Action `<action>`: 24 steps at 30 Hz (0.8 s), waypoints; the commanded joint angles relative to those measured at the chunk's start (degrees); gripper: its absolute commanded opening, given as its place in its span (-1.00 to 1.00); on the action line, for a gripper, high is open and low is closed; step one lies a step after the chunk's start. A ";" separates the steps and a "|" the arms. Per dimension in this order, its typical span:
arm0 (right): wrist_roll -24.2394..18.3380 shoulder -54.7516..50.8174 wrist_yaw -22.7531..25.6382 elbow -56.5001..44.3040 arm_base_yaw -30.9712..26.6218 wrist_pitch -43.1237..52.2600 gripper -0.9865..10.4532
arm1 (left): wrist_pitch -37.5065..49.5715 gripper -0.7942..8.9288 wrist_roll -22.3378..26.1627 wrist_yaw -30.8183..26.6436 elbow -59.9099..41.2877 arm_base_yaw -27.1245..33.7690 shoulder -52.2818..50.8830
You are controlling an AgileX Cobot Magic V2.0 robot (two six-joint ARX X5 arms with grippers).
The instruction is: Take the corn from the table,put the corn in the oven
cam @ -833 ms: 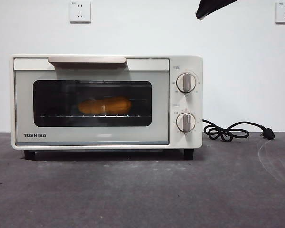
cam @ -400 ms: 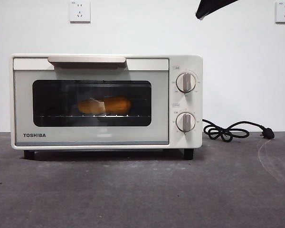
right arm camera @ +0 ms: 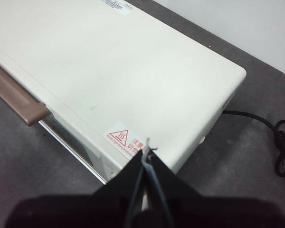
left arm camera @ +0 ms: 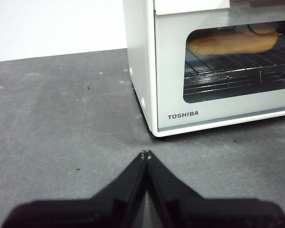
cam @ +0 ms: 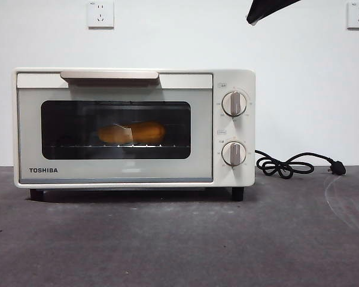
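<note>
While the corn lies on the wire rack inside the closed oven, both hands hang empty with their jaws pressed together.

Seen through the dark glass window, the cob lies lengthwise at about the middle of the rack; the left wrist view shows it too, behind the glass above the TOSHIBA lettering. The oven stands on the grey desk, door shut, beige handle along its top edge and two knobs at its right. The left hand sits low over the desk, near the oven's front left corner and apart from it. The right hand hovers above the oven's cream top, over the red warning sticker. A black cord lies coiled on the desk beside the oven.
</note>
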 commanded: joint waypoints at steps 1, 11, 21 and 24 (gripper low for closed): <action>-0.02 -0.04 0.00 0.22 0.15 0.28 -0.83 | 0.61 -0.84 0.02 0.13 -0.39 0.00 0.02; 0.63 -3.76 2.29 -3.65 -6.91 -6.36 -0.83 | 0.63 -0.84 0.02 0.13 -0.39 0.00 0.02; 14.88 -25.05 3.08 -40.72 -18.05 27.41 -0.83 | 0.61 -0.84 0.02 0.13 -0.39 0.00 0.02; 17.07 -31.93 5.31 -51.41 -20.72 34.14 -0.83 | 0.61 -0.84 0.02 0.13 -0.39 0.00 0.02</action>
